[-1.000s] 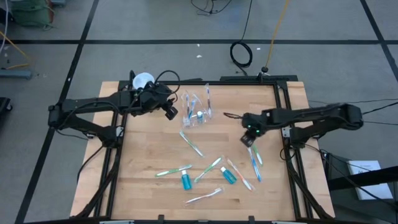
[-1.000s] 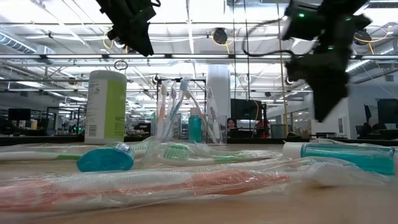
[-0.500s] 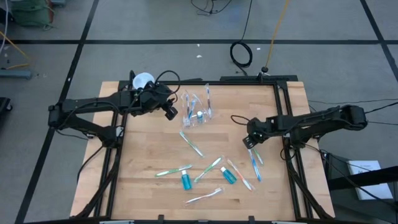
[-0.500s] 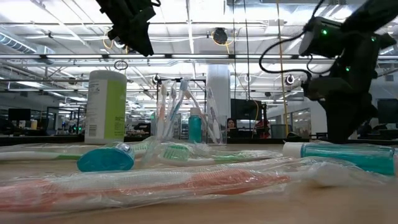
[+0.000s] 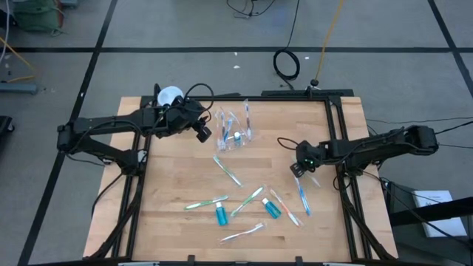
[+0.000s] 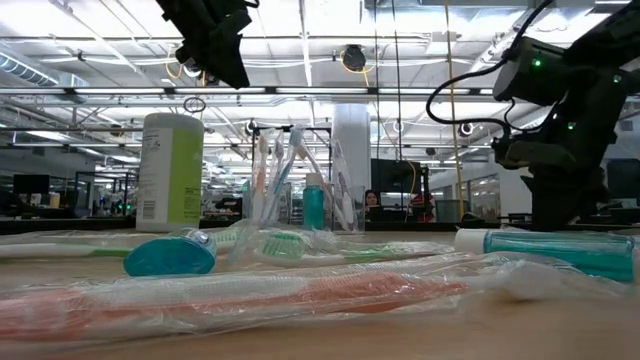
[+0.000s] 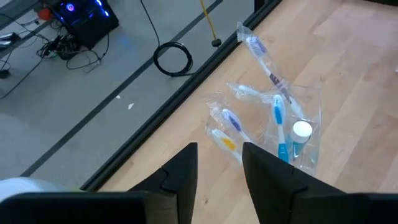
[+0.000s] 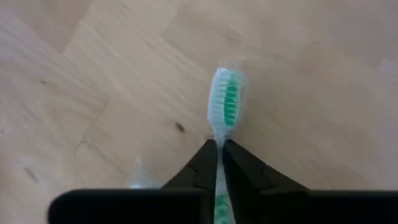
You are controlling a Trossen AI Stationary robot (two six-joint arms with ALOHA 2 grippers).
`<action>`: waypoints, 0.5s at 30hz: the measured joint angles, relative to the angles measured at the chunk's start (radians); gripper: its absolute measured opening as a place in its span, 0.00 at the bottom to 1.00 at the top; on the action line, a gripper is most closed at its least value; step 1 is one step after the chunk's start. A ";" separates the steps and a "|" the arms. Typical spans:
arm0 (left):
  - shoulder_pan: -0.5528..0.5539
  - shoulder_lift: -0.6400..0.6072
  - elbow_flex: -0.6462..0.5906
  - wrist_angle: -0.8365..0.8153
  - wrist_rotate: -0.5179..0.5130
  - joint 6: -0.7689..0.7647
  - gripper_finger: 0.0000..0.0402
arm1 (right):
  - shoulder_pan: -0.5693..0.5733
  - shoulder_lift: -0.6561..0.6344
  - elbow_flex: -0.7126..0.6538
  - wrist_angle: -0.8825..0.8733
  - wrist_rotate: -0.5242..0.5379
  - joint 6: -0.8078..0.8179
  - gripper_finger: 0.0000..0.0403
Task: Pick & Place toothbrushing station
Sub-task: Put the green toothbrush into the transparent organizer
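Toothbrushing station (image 5: 235, 130): clear holder at the back middle of the bench (image 5: 170, 192), with wrapped brushes and a small blue white-capped tube (image 7: 297, 140) standing or leaning in it.
Loose pieces: wrapped toothbrushes and two blue tubes (image 5: 220, 215) scattered over the front half of the bench, one brush close to the holder.
Green toothbrush (image 8: 225, 102): lies flat on the wood near the right edge, its handle running between the right fingers.
Right gripper (image 8: 219, 163): low at the bench on the right side, fingers nearly closed around the green toothbrush handle.
Left gripper (image 7: 219, 177): raised above the back left of the bench, just beside the holder, fingers parted and holding nothing.
Green canister (image 6: 170, 170): white-lidded, upright at the back left corner, behind the left arm.
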 joint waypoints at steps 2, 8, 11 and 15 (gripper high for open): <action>0.000 0.000 0.000 0.000 0.000 0.000 0.33 | 0.000 0.000 0.000 0.046 -0.001 0.007 0.03; 0.000 0.000 0.000 0.002 0.000 0.000 0.33 | -0.003 -0.061 0.016 0.289 -0.075 -0.090 0.02; 0.000 0.000 0.000 0.008 0.000 0.000 0.33 | -0.011 -0.105 0.026 0.523 -0.019 -0.236 0.01; -0.002 0.000 0.000 0.009 0.000 0.012 0.33 | -0.020 -0.126 0.027 0.874 0.002 -0.500 0.01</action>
